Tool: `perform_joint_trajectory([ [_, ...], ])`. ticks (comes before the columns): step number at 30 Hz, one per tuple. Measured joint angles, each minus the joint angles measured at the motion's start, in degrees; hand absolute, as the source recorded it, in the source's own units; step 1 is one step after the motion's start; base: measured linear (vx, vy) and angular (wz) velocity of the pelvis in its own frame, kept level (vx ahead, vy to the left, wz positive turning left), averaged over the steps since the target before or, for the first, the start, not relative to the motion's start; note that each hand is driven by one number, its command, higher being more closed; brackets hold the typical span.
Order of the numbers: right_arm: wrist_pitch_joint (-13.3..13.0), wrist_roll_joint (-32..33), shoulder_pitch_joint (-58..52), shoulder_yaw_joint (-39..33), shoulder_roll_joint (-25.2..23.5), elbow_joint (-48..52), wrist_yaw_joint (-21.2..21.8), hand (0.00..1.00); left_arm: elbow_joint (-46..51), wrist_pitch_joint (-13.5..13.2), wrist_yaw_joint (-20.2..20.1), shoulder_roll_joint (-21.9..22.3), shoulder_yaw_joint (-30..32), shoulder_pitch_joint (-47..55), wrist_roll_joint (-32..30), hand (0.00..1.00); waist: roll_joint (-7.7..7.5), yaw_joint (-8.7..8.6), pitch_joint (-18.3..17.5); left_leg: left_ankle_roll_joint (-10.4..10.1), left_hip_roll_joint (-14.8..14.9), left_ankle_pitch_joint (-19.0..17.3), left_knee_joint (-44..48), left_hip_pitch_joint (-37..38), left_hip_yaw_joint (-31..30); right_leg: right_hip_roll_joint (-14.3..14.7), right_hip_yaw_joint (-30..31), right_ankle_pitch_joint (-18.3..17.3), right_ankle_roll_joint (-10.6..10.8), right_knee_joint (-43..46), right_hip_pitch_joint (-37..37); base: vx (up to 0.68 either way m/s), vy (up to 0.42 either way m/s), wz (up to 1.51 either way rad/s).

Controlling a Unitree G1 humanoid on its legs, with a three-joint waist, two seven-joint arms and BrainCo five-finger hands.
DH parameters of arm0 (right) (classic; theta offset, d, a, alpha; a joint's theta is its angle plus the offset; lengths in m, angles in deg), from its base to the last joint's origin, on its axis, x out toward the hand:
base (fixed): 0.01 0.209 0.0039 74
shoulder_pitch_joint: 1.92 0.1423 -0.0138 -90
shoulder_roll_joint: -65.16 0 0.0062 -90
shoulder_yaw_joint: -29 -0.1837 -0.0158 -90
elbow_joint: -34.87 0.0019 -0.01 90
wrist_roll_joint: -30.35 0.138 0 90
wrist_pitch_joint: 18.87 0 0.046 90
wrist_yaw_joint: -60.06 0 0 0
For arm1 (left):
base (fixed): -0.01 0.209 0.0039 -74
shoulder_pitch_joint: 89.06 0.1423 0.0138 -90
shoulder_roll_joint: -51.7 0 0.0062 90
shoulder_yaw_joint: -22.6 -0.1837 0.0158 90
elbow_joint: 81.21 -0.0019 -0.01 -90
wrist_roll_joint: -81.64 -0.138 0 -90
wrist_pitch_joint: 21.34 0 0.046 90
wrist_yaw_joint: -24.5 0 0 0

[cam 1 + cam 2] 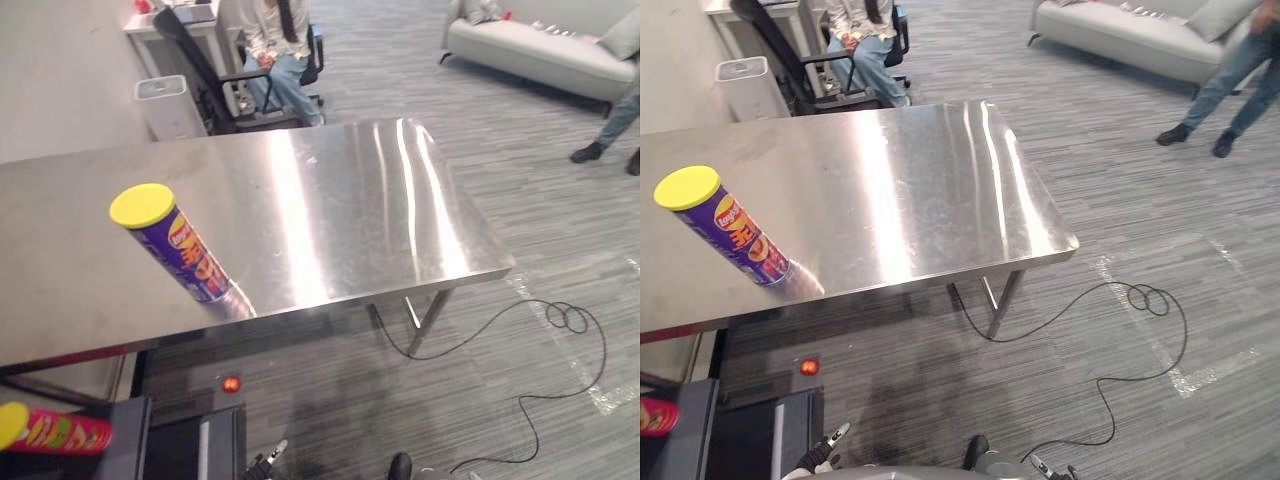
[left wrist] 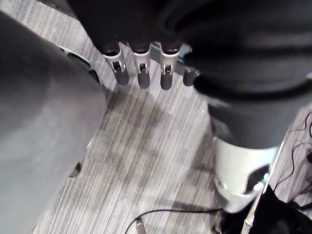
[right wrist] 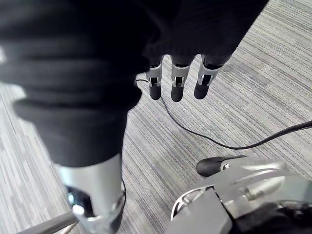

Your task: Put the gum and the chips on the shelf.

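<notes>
A purple chips can (image 1: 180,243) with a yellow lid stands on the steel table (image 1: 340,210), near its front edge on the left. A second can, red with a yellow lid (image 1: 55,430), stands upright on a dark unit (image 1: 160,440) below the table at the lower left. My left hand (image 2: 141,73) hangs over the carpet with straight fingers and holds nothing. My right hand (image 3: 178,83) also hangs low over the carpet, fingers straight and empty. Both hands are far below the table top.
A person sits in an office chair (image 1: 275,50) behind the table, next to a white bin (image 1: 170,105). A grey sofa (image 1: 530,45) stands at the back right, and another person's legs (image 1: 610,130) show beside it. Striped carpet lies to the table's right.
</notes>
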Motion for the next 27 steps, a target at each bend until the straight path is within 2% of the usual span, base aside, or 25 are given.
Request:
perform_joint_trajectory([
  [4,-0.2,0.0,0.0,-0.1,0.0,-0.2,-1.2,0.00,0.1,-0.4,0.1,0.2,0.9,0.2,-0.1,0.00,0.08,0.05,-0.1,-0.1,-1.6,3.7,-4.0,0.6,0.0,-1.0,-2.9,0.5,0.0,-1.6,1.5,0.00,0.035,0.37],
  [5,-3.4,0.0,1.5,-2.4,-0.9,-2.2,-1.0,0.00,-1.6,-1.9,0.1,0.6,2.1,-0.4,-0.5,0.00,-0.80,-0.01,0.6,0.6,-3.1,4.5,-8.5,2.2,0.4,-2.0,-4.0,1.6,0.7,-2.1,1.9,0.00,0.027,0.13],
  [16,-3.4,0.6,2.6,-2.3,-0.8,-2.2,-0.4,0.00,-0.9,-1.9,0.5,0.8,2.7,-0.2,-1.2,0.00,-0.79,0.41,0.8,0.9,-3.6,4.8,-9.9,3.0,-0.1,-2.4,-5.6,1.6,0.8,-2.1,2.8,0.01,0.030,0.06],
  [23,-2.9,7.0,3.3,-3.4,-1.2,-2.1,-0.1,0.00,0.3,-1.8,1.1,0.6,3.6,0.0,-5.1,0.00,-0.92,0.59,0.7,1.3,-4.3,4.6,-10.6,4.0,0.4,-2.8,-4.8,1.9,1.3,-2.1,2.9,0.01,0.059,-0.06],
  [27,-3.1,9.6,3.2,-7.6,-2.4,-2.2,-2.5,0.00,0.2,-1.9,0.8,0.5,4.0,0.0,-5.5,0.00,-1.12,0.77,0.8,1.4,-4.4,4.3,-10.2,4.4,1.9,-2.8,-3.3,2.1,1.5,-2.1,2.8,0.00,0.043,-0.15],
])
